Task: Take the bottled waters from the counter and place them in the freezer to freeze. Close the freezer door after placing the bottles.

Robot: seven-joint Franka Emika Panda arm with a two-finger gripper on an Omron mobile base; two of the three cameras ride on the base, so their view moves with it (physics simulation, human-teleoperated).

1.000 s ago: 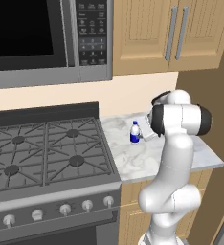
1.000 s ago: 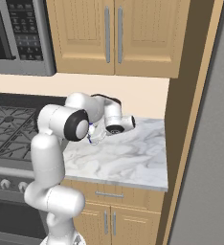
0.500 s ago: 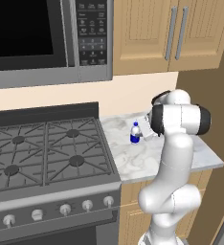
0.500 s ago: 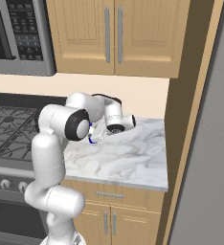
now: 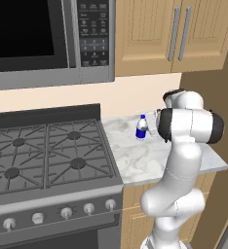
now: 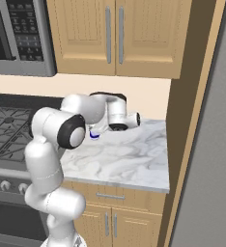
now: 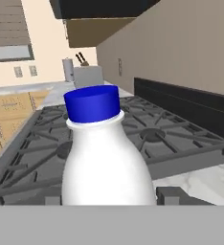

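A bottled water [image 5: 142,128] with a blue cap and dark blue label is held upright just above the marbled counter [image 5: 140,163], close to the stove. My gripper [image 6: 99,131] reaches in from the right at bottle height. In the hand view a whitish bottle [image 7: 109,162] with a blue cap sits right between my fingertips [image 7: 169,195], which touch its sides; the gripper [image 7: 111,198] is shut on it. The grip shows in the left base view. The held bottle is the labelled one. The freezer and its door are out of view.
The black gas stove [image 5: 43,155] lies left of the counter, under a steel microwave [image 5: 47,41]. Wooden wall cabinets [image 6: 112,36] hang above. A tall wooden panel [image 6: 182,125] and a grey appliance side [image 6: 206,183] bound the counter on the right.
The fingers have closed in on the bottle. The arm has shifted and the bottle sits a little higher.
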